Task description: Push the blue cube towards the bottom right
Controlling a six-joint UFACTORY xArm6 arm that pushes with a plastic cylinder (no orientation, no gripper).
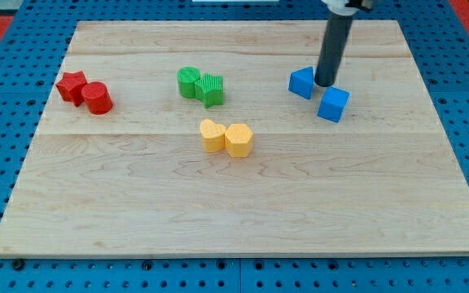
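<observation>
A blue cube lies on the wooden board at the view's upper right. A second blue block, angular in shape, lies just to its upper left. My tip stands between the two, right of the angular blue block and just above the cube's upper left edge, close to both. The dark rod rises from it to the view's top.
A green cylinder and green star touch at upper centre. Two yellow blocks sit together at centre. A red star and red cylinder sit at the left. The board's right edge is well clear of the cube.
</observation>
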